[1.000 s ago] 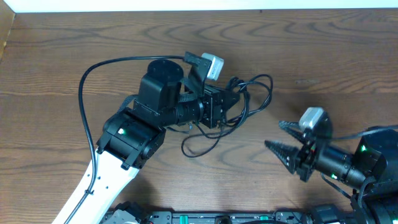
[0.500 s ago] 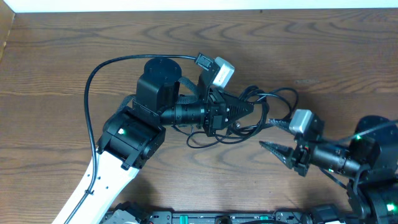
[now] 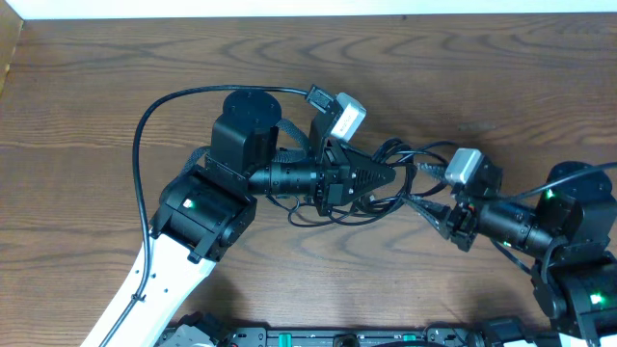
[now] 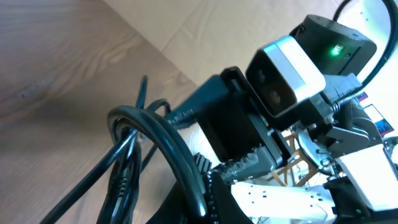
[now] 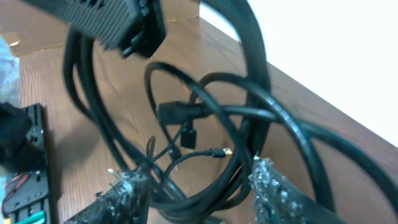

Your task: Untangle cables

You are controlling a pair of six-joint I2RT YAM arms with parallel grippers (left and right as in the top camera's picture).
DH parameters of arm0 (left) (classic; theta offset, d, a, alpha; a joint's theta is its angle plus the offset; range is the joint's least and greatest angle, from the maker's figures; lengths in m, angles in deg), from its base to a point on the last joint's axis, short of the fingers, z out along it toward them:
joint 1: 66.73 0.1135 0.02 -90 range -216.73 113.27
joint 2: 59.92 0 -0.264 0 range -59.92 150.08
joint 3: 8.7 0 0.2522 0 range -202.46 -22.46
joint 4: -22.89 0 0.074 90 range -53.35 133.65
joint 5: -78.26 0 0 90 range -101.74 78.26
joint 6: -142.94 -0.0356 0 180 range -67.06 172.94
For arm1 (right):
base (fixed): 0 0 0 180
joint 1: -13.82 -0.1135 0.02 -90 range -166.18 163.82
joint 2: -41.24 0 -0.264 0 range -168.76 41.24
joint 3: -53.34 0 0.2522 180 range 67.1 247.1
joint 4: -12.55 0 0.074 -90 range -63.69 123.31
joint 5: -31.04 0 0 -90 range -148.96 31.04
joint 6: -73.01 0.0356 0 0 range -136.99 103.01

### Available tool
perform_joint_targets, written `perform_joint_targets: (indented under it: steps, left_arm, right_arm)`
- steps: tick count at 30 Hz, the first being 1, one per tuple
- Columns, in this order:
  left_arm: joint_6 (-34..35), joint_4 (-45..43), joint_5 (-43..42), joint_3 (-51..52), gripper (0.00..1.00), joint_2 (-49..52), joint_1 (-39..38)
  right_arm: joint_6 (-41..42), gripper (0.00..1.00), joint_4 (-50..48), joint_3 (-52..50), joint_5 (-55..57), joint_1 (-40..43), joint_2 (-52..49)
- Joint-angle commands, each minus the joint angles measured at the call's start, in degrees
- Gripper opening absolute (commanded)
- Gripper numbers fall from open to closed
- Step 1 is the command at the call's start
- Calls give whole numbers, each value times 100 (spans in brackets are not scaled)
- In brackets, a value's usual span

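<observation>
Wooden table (image 3: 501, 77) is being occupied by both arms. Left arm (image 3: 207, 207) is being stretched rightward across the middle; right arm (image 3: 569, 212) is being angled in from the right edge.

The cables (image 4: 158, 127) are being carried as a looped black clump at mid-table, between the two arms. The left gripper (image 3: 381, 178) is being kept clamped on the clump, with loops hanging around its tip.

The right gripper (image 5: 199, 186) is being held with jaws apart, and several strands are being passed between its fingers (image 5: 127, 190).

A small gold-tipped plug (image 5: 217, 152) is being seen dangling inside the loops.
</observation>
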Motion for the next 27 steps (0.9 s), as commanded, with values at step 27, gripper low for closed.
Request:
perform_joint_targets:
  steps: [27]
  left_arm:
    - [-48,-264,186,-129,8,-22,-411]
  right_arm:
    - [361,34,-192,13,-208,-107,-306]
